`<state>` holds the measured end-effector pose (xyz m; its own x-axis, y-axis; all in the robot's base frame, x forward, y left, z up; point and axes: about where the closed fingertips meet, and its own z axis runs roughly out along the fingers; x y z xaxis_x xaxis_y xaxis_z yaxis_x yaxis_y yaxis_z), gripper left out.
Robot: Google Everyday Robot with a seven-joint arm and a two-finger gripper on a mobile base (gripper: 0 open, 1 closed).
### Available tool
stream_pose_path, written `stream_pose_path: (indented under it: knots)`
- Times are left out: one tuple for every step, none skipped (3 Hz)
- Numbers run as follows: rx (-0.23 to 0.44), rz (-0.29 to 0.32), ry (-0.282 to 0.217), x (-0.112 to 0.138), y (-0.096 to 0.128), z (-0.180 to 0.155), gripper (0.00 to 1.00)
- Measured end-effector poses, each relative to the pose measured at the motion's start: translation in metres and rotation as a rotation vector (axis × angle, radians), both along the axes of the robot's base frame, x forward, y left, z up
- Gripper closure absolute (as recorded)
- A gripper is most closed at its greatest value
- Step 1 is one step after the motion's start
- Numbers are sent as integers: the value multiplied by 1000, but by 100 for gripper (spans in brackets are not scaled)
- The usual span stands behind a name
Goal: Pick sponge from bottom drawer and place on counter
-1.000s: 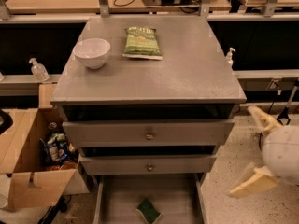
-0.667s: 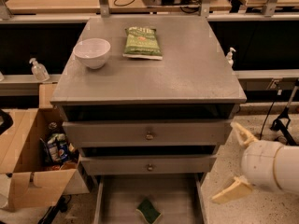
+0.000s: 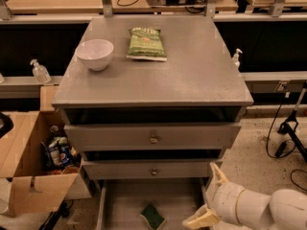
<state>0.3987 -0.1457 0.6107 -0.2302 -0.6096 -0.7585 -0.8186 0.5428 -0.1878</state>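
Observation:
The sponge, dark green on top with a pale yellow edge, lies on the plank floor of the open bottom drawer, near its front middle. My gripper is at the lower right, over the drawer's right wall, to the right of the sponge and apart from it. Its two cream fingers are spread open and hold nothing. The grey counter is the cabinet top above.
A white bowl and a green snack bag sit on the counter. Two closed drawer fronts with round knobs are above the bottom drawer. An open cardboard box stands at the left. Cables and a stand leg are on the floor at right.
My gripper has moved left and down, from beside the cabinet's right side to the open bottom drawer's right edge. The sponge has not moved.

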Motion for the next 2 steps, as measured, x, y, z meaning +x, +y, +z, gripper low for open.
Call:
stream_pose_path:
  knots:
    - [70, -12, 45, -3, 12, -60, 0]
    - [116, -12, 83, -9, 21, -83, 0]
